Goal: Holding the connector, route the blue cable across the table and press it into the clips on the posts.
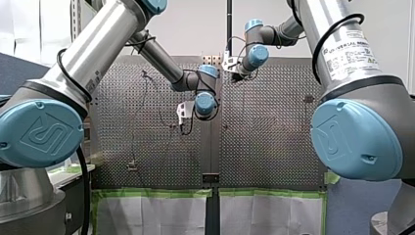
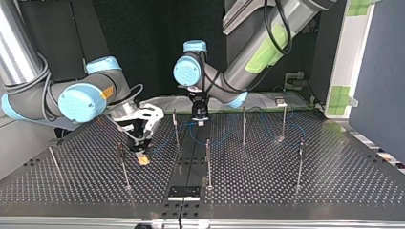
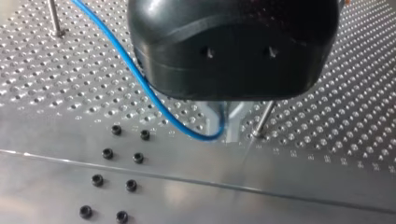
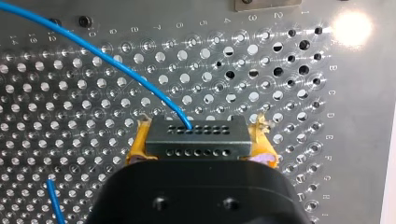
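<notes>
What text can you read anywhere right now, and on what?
"UNIVERSAL ROBOTS": white label on my right arm, front view; smaller print too blurred.
"B" to "H": stamped along the table edge, right wrist view.
"1" to "10": along the table's adjacent edge; further numbers unclear.

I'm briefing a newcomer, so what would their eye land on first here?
The grey connector clamped between my right gripper's yellow pads, with the blue cable arcing out of it. Next, thin posts standing upright on the perforated table.
</notes>
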Tool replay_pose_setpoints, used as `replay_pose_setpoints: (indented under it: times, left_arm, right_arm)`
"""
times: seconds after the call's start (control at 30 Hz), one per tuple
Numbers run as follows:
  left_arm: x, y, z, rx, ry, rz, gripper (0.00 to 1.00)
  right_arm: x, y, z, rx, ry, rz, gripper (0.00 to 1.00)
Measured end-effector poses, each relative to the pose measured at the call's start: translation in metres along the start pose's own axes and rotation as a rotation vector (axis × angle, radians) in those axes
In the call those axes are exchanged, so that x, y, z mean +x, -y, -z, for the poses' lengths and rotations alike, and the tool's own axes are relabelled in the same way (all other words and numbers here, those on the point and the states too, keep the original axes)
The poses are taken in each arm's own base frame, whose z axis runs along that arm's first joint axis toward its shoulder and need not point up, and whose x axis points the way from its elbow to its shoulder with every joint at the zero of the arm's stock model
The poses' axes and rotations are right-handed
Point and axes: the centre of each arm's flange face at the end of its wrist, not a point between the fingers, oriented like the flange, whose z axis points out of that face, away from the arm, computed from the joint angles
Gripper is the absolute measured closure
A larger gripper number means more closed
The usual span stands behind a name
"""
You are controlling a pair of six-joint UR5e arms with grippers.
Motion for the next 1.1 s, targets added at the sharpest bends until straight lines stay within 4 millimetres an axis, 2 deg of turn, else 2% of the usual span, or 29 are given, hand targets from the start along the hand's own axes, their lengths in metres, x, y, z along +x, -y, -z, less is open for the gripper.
replay_pose_setpoints:
  times: [0.1,0.13,0.37,0.53,0.67,0.73,1.0,1.03,1.1]
  left_arm:
    - [0.0004,0.0019,0.0018,0.004,-0.001,0.004,0.66]
    - [0.0005,0.0023,0.0023,0.005,-0.002,0.004,0.61]
    - [0.0008,0.004,0.0037,0.008,-0.002,0.005,0.61]
    - [0.0007,0.0045,0.0036,0.011,-0.001,0.005,0.56]
    - [0.0007,0.005,0.004,0.012,-0.001,0.005,0.56]
    - [0.0008,0.0052,0.0042,0.013,-0.001,0.005,0.51]
    - [0.0003,0.0059,0.0052,0.014,-0.001,0.005,0.51]
    - [0.0002,0.0059,0.0052,0.014,-0.001,0.005,0.44]
    - [0.0002,0.0059,0.0052,0.015,-0.001,0.005,0.44]
  right_arm:
    - [0.0,0.0,0.0,0.0,0.0,0.0,1.0]
    - [0.0,0.0,0.0,0.0,0.0,0.0,1.0]
    - [0.0,0.0,0.0,0.0,0.0,0.0,1.0]
    - [0.0,0.0,0.0,0.0,0.0,0.0,1.0]
    - [0.0,0.0,0.0,0.0,0.0,0.0,1.0]
    - [0.0,0.0,0.0,0.0,0.0,0.0,1.0]
    - [0.0,0.0,0.0,0.0,0.0,0.0,1.0]
    - [0.0,0.0,0.0,0.0,0.0,0.0,1.0]
    - [0.0,0.0,0.0,0.0,0.0,0.0,1.0]
